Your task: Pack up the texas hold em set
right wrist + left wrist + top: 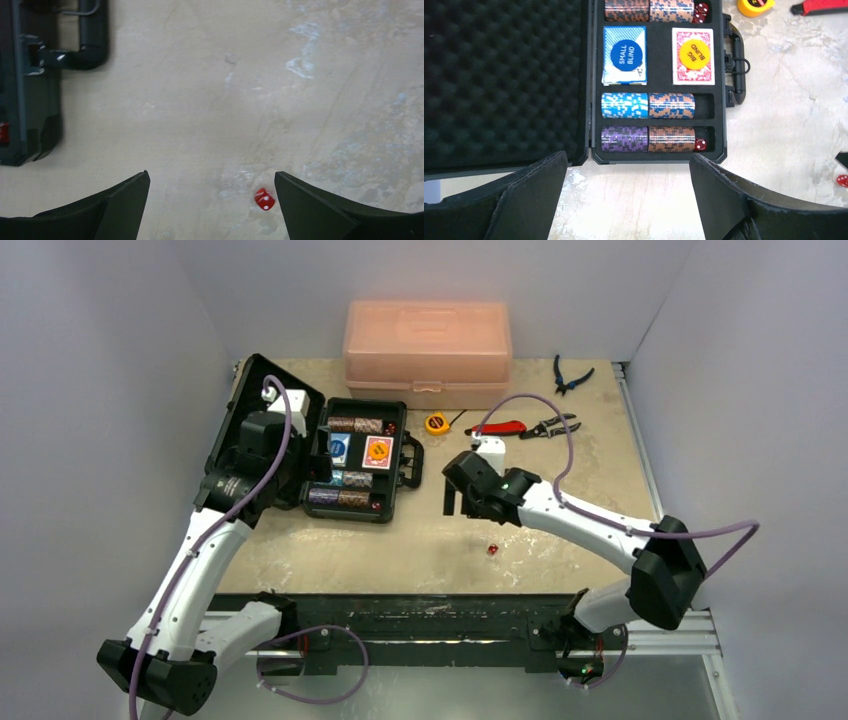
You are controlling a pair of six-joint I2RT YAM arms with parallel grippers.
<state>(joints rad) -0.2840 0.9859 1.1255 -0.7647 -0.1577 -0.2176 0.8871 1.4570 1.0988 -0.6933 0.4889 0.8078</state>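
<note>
Right, one red die (264, 199) lies loose on the desk (580, 450). Everything else of the set looks packed.

- **Case:** The black briefcase (350, 514) sits open on the left part of the desk, with its foam lid (504, 75) folded out flat to its left.
- **Contents:** It holds chip stacks (648, 106) in rows. The blue deck (610, 75) has the SMALL BLIND disc (626, 55) on it, and the red deck (681, 75) has the BIG BLIND disc (694, 54) on it. Other dice (700, 145) are tucked at row ends.
- **Right gripper:** The right gripper (211, 174) hangs over bare desk with fingers spread wide, holding nothing.
- **Die position:** In the right wrist view the die is not centred between the fingers. It sits close inside the right-hand finger and low in frame. From the top camera it lies nearer the arm bases than the fingertips, well right of the case.
- **Die shape:** It is a cube with no long axis, so wrist roll hardly matters. Probably only a small sideways shift and a pull-back are needed before descending.
- **Left gripper:** The left gripper (628, 155) hovers at the near edge of the case by the hinge line, jaws also wide apart and empty. It is well apart from the die.
- **Next step:** The right arm is clearly nearer, so picking up the die is likely its job. Closing the lid likely comes after.
</note>
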